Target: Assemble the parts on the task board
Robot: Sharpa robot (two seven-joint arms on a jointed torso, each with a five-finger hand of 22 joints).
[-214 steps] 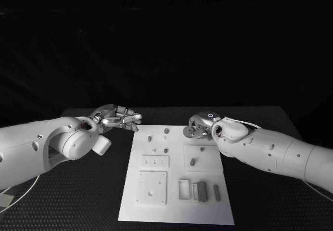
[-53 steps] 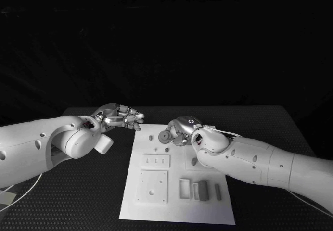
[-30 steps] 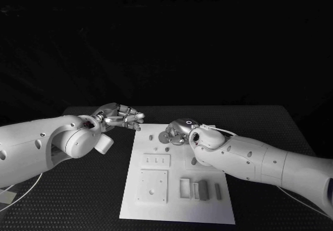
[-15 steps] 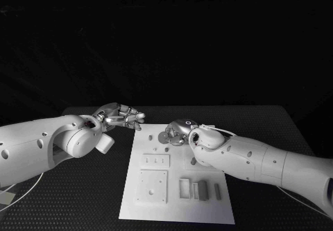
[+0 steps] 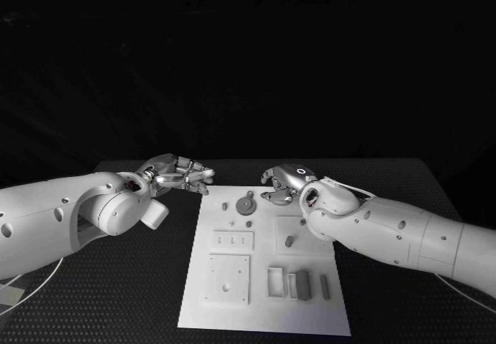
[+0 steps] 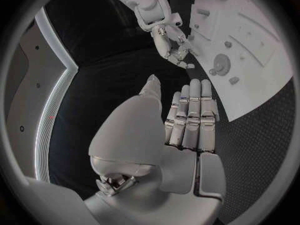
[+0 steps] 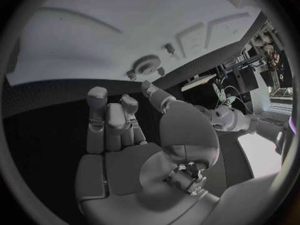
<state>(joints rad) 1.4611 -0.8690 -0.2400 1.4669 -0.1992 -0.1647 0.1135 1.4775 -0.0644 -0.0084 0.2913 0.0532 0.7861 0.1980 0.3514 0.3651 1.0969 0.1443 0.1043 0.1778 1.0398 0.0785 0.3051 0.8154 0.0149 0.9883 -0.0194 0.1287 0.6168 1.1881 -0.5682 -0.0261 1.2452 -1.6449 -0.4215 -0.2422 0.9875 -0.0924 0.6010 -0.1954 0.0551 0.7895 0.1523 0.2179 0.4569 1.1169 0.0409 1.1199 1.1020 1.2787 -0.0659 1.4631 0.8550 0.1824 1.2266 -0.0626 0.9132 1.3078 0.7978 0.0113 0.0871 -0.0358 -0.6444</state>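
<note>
Right hand (image 5: pixel 283 183) hovers empty beside gear (image 5: pixel 245 206) on task board (image 5: pixel 264 287).

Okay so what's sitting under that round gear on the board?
The gear lies flat on the far part of the white task board, with a small peg just beyond it. Whether a post or hole sits beneath it cannot be seen; the gear covers that spot.
</note>
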